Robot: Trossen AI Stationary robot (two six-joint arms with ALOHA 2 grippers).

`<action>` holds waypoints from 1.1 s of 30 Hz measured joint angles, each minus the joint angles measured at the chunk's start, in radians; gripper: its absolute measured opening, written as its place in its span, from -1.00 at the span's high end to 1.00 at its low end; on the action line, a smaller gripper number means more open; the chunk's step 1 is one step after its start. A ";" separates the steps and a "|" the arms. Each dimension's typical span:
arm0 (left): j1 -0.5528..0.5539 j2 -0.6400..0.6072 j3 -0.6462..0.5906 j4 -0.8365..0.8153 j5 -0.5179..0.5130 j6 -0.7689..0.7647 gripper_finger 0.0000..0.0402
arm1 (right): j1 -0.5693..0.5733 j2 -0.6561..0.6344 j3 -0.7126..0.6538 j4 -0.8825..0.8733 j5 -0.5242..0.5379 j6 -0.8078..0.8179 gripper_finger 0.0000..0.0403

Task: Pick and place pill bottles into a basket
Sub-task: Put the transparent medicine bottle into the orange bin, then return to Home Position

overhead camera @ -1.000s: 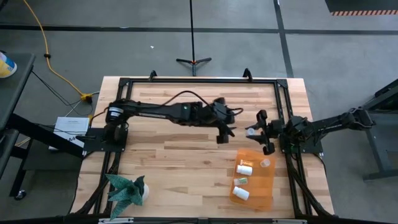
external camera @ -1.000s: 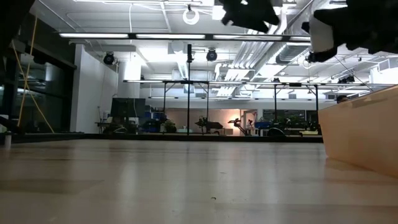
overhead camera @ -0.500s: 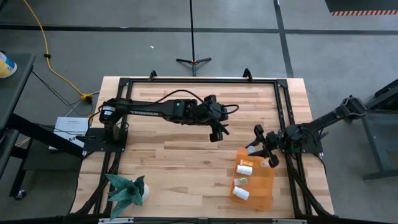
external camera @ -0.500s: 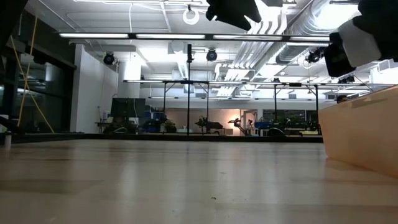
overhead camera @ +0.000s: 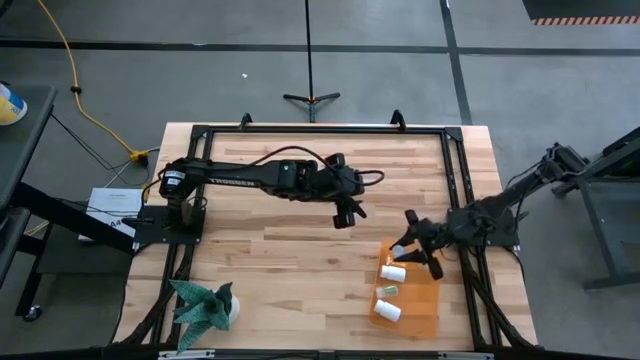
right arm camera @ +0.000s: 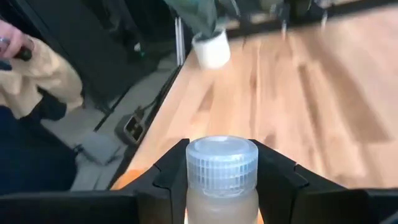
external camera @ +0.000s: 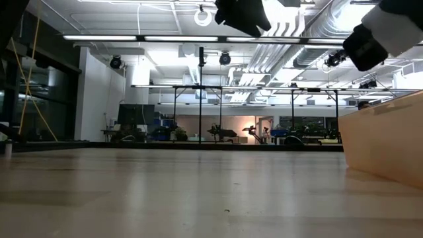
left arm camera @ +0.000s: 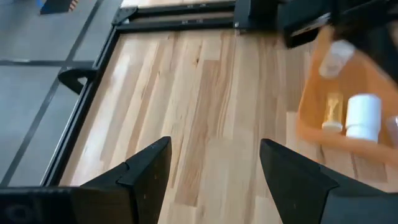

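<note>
The orange bin [overhead camera: 430, 300] lies at the table's near right, with two white bottles in it [overhead camera: 393, 271] [overhead camera: 386, 291] [overhead camera: 388, 311]. My right gripper [overhead camera: 410, 250] is over the bin's far end, shut on a pale bottle with a ribbed cap [right arm camera: 222, 163]. My left gripper [overhead camera: 345, 212] hangs open and empty above the table's middle, left of the bin. The left wrist view shows the bin [left arm camera: 311, 127] and bottles [left arm camera: 363, 116] beyond its open fingers [left arm camera: 214, 168]. In the low view both grippers show at the top, the left [external camera: 241, 13] and the right [external camera: 386, 33]. My right gripper pinches the bottle between its two fingers [right arm camera: 171, 174], on the bottle's sides just below the cap [right arm camera: 222, 199]. The cap end sticks out past the fingers. The bottle is lifted clear, above the bin's far end.
A spiky green plant in a white pot [overhead camera: 205, 305] stands at the near left corner and shows in the right wrist view [right arm camera: 211, 50]. A black frame [overhead camera: 320, 130] runs round the table. A person's beige sleeve [right arm camera: 37, 74] shows beyond the table's edge.
My right gripper has gone toward the table's near edge and a little left, carrying the bottle from beyond the bin's far edge to over its far end. My left gripper has drawn back toward the table's left.
</note>
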 joint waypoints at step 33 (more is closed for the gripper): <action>-0.003 -0.004 -0.001 -0.098 -0.112 -0.078 -0.40 | 0.248 0.529 0.323 -0.508 -0.193 0.549 -0.12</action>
